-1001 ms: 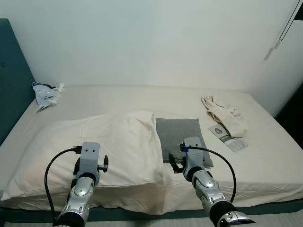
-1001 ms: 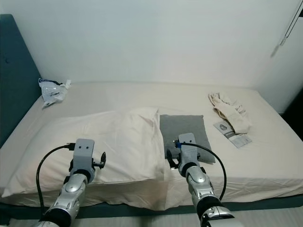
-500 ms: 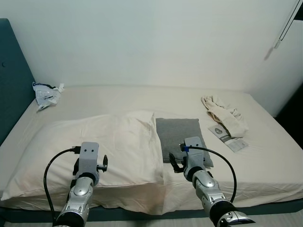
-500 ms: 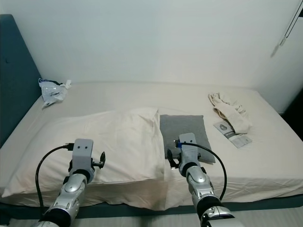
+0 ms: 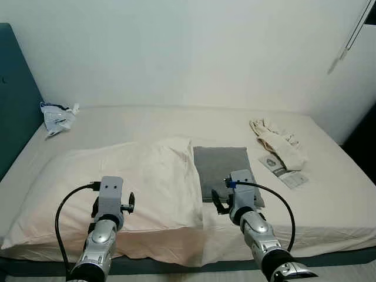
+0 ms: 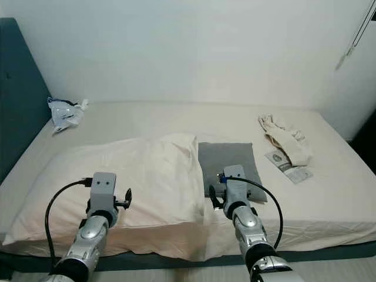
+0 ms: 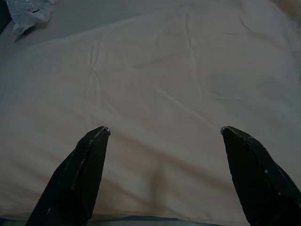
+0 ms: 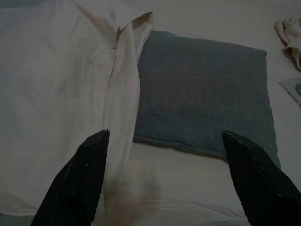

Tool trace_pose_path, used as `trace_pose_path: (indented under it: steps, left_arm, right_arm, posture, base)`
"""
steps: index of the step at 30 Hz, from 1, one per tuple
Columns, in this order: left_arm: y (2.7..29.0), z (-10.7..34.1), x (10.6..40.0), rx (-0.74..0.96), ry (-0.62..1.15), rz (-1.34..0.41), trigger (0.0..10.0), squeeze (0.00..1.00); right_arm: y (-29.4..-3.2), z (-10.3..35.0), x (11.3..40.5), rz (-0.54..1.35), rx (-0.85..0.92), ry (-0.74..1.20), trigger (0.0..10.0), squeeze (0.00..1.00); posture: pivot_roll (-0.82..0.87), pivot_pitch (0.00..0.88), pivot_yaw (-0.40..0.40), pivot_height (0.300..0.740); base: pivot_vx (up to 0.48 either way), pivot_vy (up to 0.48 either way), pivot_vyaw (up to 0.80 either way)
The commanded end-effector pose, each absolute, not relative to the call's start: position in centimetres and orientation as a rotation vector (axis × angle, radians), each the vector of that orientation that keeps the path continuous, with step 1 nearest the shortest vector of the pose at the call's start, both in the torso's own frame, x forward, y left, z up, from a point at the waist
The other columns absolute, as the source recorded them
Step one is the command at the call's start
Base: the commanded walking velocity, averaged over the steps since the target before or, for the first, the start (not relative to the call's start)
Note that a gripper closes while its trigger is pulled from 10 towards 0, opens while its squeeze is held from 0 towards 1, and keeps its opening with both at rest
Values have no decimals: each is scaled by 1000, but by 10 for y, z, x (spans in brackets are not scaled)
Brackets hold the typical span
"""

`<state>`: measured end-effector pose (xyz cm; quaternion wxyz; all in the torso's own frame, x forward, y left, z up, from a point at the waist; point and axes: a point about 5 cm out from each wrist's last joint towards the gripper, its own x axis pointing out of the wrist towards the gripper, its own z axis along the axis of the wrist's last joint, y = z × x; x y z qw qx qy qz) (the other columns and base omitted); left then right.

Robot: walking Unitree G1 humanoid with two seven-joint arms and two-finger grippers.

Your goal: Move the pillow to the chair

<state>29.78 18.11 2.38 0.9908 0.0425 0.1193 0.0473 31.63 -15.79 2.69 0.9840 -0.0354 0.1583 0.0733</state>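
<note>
The right gripper (image 8: 163,134) has moved slightly to the right.
Both grippers, the left gripper (image 7: 163,131) too, hold their fingers wide; the pillow lies on the bed (image 5: 329,194) beside the white pillow (image 5: 111,182).

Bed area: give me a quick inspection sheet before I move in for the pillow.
Surface: bed with a cream sheet.
Job's things: large cream pillow on the bed's left half; small grey cushion touching its right edge. Chair: nothing seen.
Clutter: crumpled bag at the far left; bundled cloth and a leaflet on the right.
Grippers: left claw open above the pillow; right claw open, facing the grey cushion's near edge.
Cables: black cable looping at each wrist.
Surroundings: white wall, dark headboard on the left.
</note>
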Motion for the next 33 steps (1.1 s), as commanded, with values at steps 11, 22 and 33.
trace_pose_path:
  steps: [11,22,33]
  left_arm:
    - [177,26,299,70,219,71,10000,0]
    - [178,25,298,71,220,76,10000,0]
    - [181,25,295,87,206,92,10000,0]
  right_arm:
    - [-162,25,315,131,-68,332,10000,0]
    - [-161,26,316,137,-72,331,10000,0]
    - [-159,26,317,148,-78,332,10000,0]
  posture:
    - [-33,25,-69,740]
    - [-28,26,-78,740]
    - [-26,24,-83,740]
  base:
    - [262,0,0]
    - [352,0,0]
    - [86,0,0]
